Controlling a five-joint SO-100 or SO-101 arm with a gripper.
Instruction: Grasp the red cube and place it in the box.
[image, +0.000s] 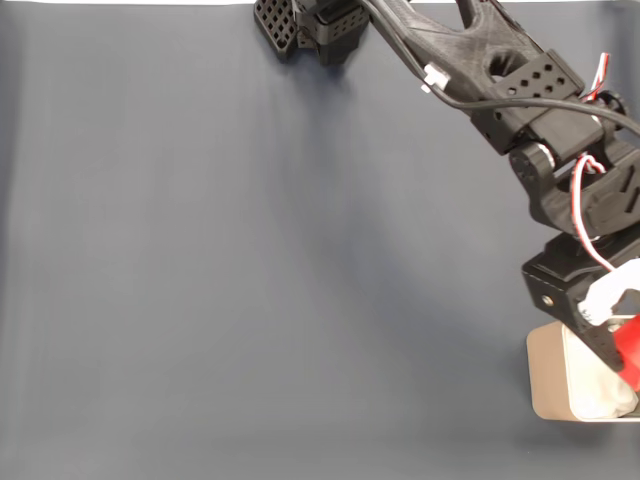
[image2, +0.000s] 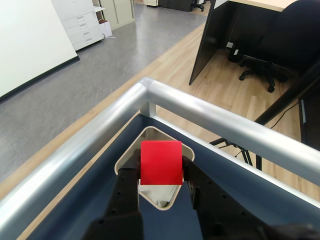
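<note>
In the fixed view the picture's right edge cuts off the small bright red matte cube (image: 629, 348), the black two-finger end effector (image: 622, 362) that carries it, and the beige-tan rounded box (image: 547, 385) beneath. In the wrist view the cube (image2: 160, 162), between the end effector (image2: 161, 176)'s fingers, hides most of the box (image2: 152, 134)'s white padding below it.
</note>
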